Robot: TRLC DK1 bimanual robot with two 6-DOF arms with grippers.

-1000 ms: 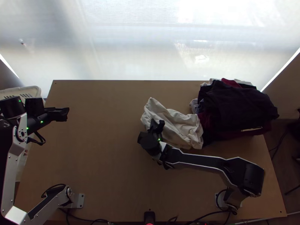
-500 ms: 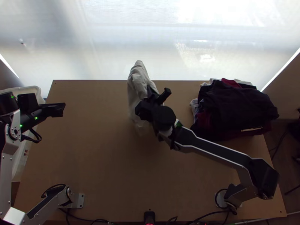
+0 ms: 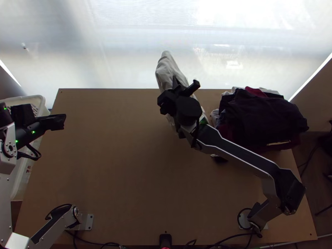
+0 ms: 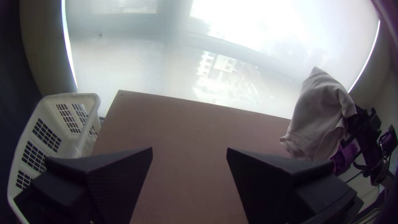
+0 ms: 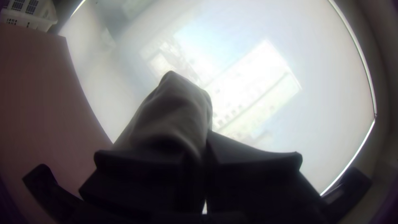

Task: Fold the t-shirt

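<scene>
One crumpled off-white cloth t-shirt (image 3: 167, 71) has risen, clamped by black right gripper (image 5: 200, 155); black left gripper (image 4: 190, 151) stands apart; spreading should follow.

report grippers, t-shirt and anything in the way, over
Left gripper open, empty; right gripper shut on pale t-shirt; t-shirt held up, bunched, not folded; clothes pile could crowd right side of table.

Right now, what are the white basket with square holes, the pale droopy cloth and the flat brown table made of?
The white basket looks like smooth plastic, with neat grid holes. The pale cloth seems soft, matt fabric, maybe cotton, because it drapes in folds. The brown table looks like matt wooden board, flat and evenly coloured.
</scene>
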